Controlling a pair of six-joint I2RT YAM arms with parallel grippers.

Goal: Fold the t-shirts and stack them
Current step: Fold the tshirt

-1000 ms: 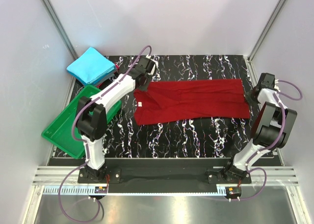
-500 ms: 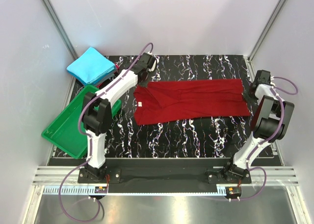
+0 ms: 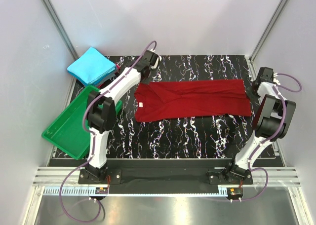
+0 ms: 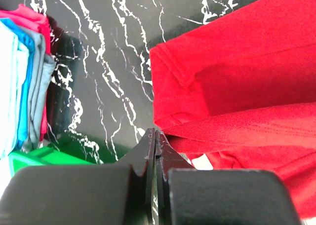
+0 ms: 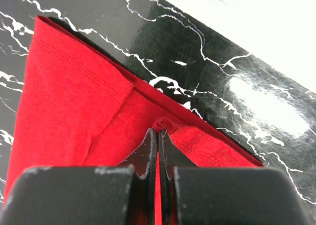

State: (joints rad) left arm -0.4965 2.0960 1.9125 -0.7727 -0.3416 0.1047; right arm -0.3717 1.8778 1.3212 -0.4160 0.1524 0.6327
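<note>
On the marbled desk, left hand and right hand pinch opposite ends of a dark red t-shirt, probably limp and light, best held by its hems.

A green tray lies at the black marbled table's left edge.

Left gripper: jaws closed, pinching a rolled fold at the edge of the red shirt, which lies creased on the marbled table. Far left, a stack of folded cyan, grey and pink cloth. Below it, a tray corner.
</note>
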